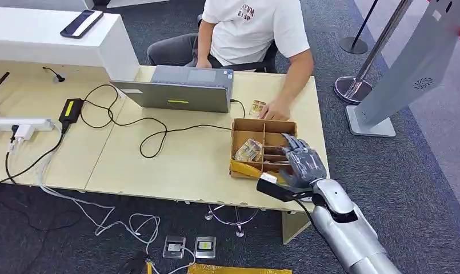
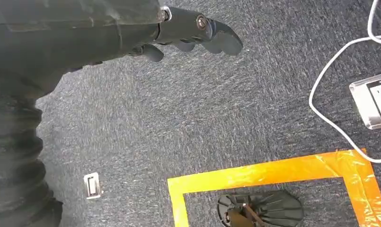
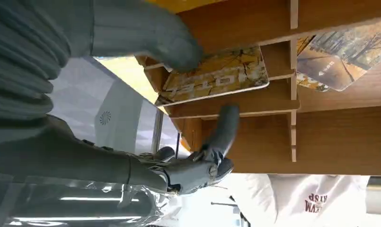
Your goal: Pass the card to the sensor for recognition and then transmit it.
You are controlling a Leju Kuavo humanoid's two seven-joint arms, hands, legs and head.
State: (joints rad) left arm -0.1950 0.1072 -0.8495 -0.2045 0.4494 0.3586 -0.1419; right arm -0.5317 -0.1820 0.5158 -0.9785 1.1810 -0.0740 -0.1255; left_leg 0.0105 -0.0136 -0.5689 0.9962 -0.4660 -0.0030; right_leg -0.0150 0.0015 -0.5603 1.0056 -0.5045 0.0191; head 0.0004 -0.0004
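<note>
Right wrist view: right hand (image 3: 179, 161) reaching into wooden divided box (image 3: 330, 137), thumb on a yellow card (image 3: 214, 75) in a slot, one finger just under it, not yet lifted. Left hand (image 2: 193, 30) over carpet, fingers extended, holding nothing.

The table (image 1: 176, 165) and the wooden box (image 1: 246, 125) are seen from high up, looking forward and down. The same wooden box (image 3: 330, 137) is viewed very closely from the right wrist, while carpet (image 2: 202, 123) is faced from the left wrist.
</note>
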